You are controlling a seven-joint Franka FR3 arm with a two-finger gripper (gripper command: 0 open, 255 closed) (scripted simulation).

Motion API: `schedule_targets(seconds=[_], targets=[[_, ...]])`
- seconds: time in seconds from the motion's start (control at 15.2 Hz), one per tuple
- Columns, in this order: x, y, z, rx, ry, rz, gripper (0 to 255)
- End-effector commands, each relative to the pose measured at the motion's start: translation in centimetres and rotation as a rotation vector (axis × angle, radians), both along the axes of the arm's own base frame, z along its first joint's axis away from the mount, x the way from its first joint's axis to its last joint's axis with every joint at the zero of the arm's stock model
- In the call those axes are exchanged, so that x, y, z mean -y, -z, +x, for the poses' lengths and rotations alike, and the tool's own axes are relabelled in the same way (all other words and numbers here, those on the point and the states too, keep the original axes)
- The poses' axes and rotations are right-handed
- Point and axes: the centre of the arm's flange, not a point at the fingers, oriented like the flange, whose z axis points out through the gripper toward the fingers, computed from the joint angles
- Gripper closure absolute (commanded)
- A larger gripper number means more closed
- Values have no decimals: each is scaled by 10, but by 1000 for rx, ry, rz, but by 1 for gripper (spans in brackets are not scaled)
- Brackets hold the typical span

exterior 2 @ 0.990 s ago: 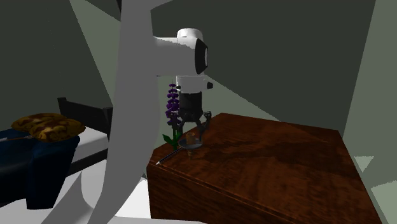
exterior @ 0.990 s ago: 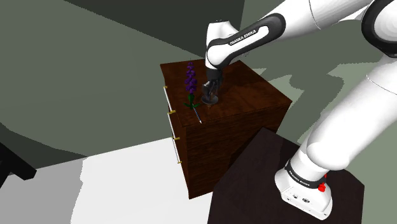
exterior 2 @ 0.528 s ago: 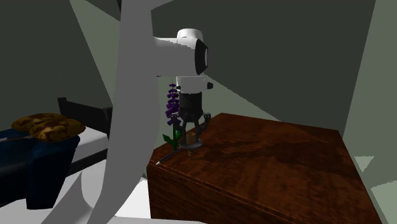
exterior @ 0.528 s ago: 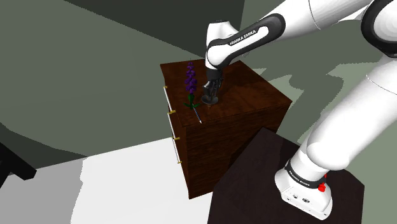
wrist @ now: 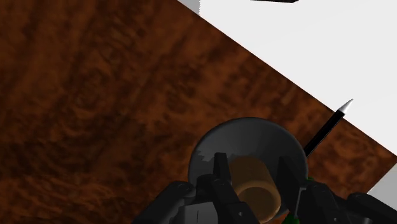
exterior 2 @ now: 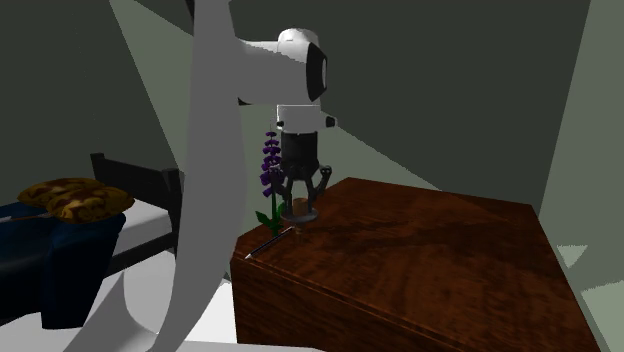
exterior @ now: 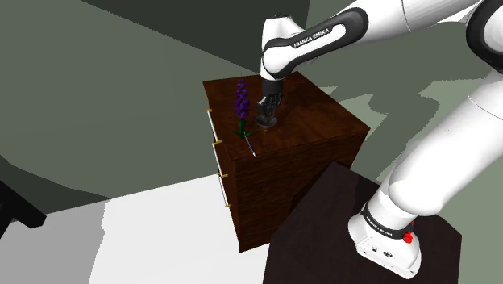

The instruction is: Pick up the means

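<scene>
1. My gripper (wrist: 251,170) was clenched on the tan plug standing in the dark dish (wrist: 245,132).
2. The dish lay upper middle in the shoulder view, at the dresser (exterior: 318,121) top, just beside the flower (exterior: 240,101) and pen (wrist: 324,130).

Dark wooden chest (exterior 2: 430,250), glossy top. By its near left corner, the black gripper (exterior 2: 300,203) points down, its fingers clasped about a small round-based holder (exterior 2: 301,214). Just beside it stand an upright purple flower spike (exterior 2: 270,165) with green leaves and a thin dark pen (exterior 2: 264,243) at the edge. Beyond lies dark blue bedding (exterior 2: 50,250) bearing a golden patterned cushion (exterior 2: 75,197).
</scene>
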Motion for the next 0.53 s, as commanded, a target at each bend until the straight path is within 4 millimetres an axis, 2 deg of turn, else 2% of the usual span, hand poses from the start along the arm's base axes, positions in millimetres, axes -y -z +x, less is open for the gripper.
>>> schedule_targets(seconds=[0.0,0.46], targets=[[0,-11,-1,0,0,0,255],[0,-48,-1,0,0,0,255]])
